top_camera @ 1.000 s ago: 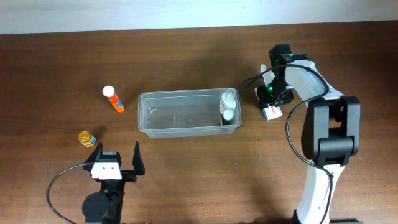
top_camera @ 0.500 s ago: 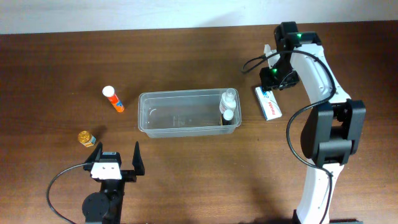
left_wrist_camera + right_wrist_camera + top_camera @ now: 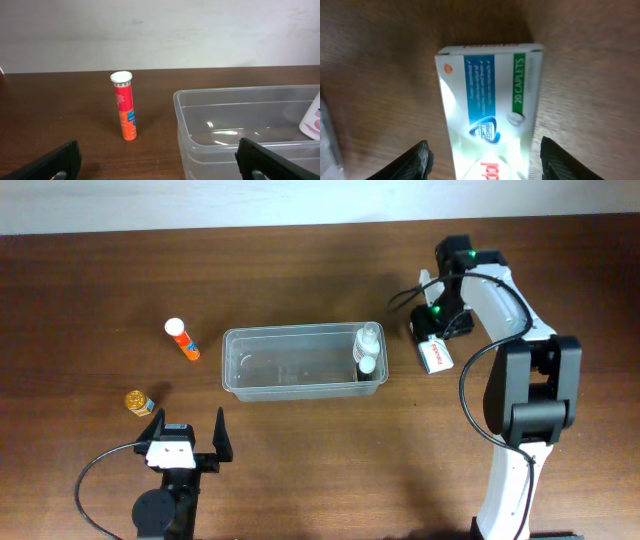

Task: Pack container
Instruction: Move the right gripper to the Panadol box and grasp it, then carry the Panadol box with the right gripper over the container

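Box pickup: my right gripper (image 3: 486,161), released, hangs over the white-and-blue cardboard caplet box (image 3: 490,105); next I should lower, clench, carry to clear plastic tub (image 3: 290,331).

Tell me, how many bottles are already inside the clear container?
2. Both are at the right end of the container: a larger bottle by the far wall and a smaller bottle beside it, toward the near wall. No others show through the clear walls.

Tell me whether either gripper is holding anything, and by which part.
Nothing is held. The right gripper is open above the caplet box, not closed on it; the left gripper is open and empty.
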Controlling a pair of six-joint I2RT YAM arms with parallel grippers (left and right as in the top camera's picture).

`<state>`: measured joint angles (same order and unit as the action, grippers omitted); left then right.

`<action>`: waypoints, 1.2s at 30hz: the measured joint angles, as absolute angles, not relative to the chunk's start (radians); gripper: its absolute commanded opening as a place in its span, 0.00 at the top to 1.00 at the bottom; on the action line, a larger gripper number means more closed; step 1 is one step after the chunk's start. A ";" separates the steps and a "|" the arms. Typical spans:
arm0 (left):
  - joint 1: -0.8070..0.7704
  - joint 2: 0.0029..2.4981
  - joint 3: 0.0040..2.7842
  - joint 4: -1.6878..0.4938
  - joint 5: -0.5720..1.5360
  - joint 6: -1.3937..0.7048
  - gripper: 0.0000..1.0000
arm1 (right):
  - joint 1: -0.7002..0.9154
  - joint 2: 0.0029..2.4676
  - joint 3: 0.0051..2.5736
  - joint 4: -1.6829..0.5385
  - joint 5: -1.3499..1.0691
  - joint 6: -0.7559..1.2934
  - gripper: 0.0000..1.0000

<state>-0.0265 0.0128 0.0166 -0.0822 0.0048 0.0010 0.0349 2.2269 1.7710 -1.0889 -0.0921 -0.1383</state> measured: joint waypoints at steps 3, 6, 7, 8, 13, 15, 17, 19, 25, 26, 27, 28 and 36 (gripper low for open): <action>-0.027 0.013 0.017 -0.082 0.005 0.001 0.01 | 0.035 2.227 1.735 -1.061 -0.096 -0.139 0.37; -0.027 0.013 0.017 -0.082 0.005 0.001 0.00 | 0.035 2.227 1.704 -1.028 -0.096 -0.139 0.44; -0.027 0.013 0.017 -0.082 0.005 0.001 0.01 | 0.035 2.227 1.697 -1.021 -0.096 -0.140 0.48; -0.027 0.013 0.017 -0.082 0.005 0.001 0.01 | 0.035 2.227 1.690 -1.015 -0.094 -0.140 0.53; -0.027 0.013 0.017 -0.082 0.005 0.001 0.00 | 0.035 2.227 1.686 -1.010 -0.093 -0.137 0.63; -0.027 0.013 0.017 -0.082 0.005 0.001 0.01 | 0.035 2.227 1.686 -1.009 -0.094 -0.137 0.65; -0.027 0.013 0.017 -0.082 0.005 0.001 0.01 | 0.035 2.227 1.686 -1.009 -0.096 -0.138 0.66; -0.027 0.013 0.017 -0.082 0.005 0.001 0.01 | 0.035 2.226 1.686 -1.009 -0.096 -0.137 0.66; -0.027 0.013 0.017 -0.082 0.005 0.001 0.01 | 0.035 2.227 1.703 -1.066 -0.096 -0.138 0.66; -0.027 0.013 0.017 -0.082 0.005 0.001 0.01 | 0.035 2.228 1.719 -1.097 -0.096 -0.138 0.65; -0.027 0.013 0.017 -0.082 0.005 0.001 0.01 | 0.035 2.229 1.734 -1.111 -0.096 -0.138 0.65; -0.027 0.013 0.017 -0.082 0.005 0.001 0.01 | 0.035 2.230 1.758 -1.134 -0.095 -0.138 0.65; -0.027 0.013 0.017 -0.082 0.005 0.001 0.00 | 0.035 2.233 2.078 -1.351 -0.080 -0.148 0.64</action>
<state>-0.0265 0.0128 0.0166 -0.0818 0.0051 0.0010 0.0349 2.2333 2.0785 -1.3506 -0.0799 -0.1478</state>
